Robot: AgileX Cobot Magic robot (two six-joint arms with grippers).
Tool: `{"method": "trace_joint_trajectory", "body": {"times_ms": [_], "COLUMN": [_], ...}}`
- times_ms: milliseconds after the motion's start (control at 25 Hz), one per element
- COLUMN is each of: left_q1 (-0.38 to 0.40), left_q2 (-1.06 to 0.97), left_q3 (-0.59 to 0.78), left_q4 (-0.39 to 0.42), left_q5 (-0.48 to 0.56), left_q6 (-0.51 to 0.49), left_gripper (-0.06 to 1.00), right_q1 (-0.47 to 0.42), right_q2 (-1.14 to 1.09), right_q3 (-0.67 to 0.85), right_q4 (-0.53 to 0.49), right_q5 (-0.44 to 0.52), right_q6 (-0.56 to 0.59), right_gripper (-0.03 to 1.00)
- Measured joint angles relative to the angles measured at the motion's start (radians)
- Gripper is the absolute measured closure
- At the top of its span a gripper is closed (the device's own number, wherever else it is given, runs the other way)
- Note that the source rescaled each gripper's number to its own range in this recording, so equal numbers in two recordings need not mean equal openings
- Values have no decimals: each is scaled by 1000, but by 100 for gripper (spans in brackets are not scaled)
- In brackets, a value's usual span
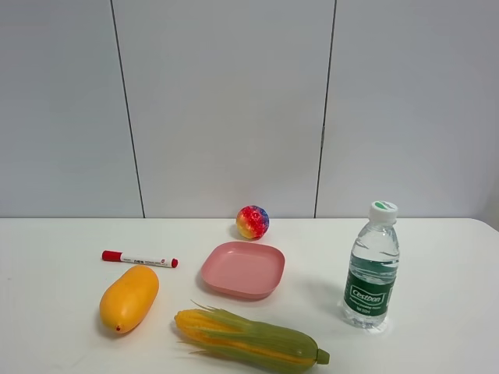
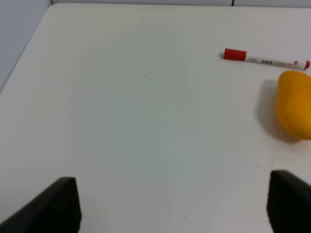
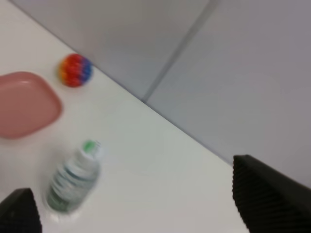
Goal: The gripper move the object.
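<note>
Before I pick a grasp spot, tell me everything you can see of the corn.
The corn is a long toy cob lying flat on the white table, near the front edge. Yellow kernels show along its middle between green husk leaves; thin leafy tips fan out at the end nearer the mango, and a short green stub closes the other end. It looks like smooth plastic. It lies just in front of the pink plate, apparently not touching it. No gripper touches it.

The high view faces the table [image 1: 437,343] frontally; the left wrist view shows the mango, the right one the bottle [image 3: 73,179].
</note>
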Motion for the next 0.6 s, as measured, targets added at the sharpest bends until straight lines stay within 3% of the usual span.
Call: {"method": "trace_joint_trajectory", "body": {"times_ms": [360, 600], "left_q1": [0, 0], "left_q2": [0, 0], "left_q3": [0, 0], "left_q4": [0, 0], "left_q5": [0, 0], "left_q6": [0, 0], "left_gripper": [-6, -6], "right_q1": [-458, -606], "right_q2": [-266, -445], "right_q3": [106, 197], "right_q4": [21, 133], "right_q5": [192, 226], "right_q6": [90, 120], "right_gripper": [26, 26]}}
